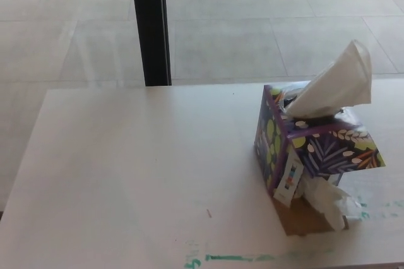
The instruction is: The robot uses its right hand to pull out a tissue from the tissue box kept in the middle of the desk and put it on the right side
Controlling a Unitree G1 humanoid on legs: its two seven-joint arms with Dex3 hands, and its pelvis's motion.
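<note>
**No hand in frame; fresh tissue standing from the box**

Fingers cannot be judged: neither hand shows in the head view, so whether they are open, closed or holding anything is unknown.

The tissue box (315, 149), purple with a leaf pattern, sits on the right part of the counter (139, 174), upright, its torn front flap sticking out toward the viewer. A white tissue (338, 89) stands out of its slot, long axis running from the slot up and to the right, its tip the highest point. Crumpled white tissue (328, 199) lies against the box's lower front, over a brown patch (303, 218).

Risks, as I judge them: a sideways pull could drag or topple the box; a pinch at the thin tip could tear the sheet.
</note>
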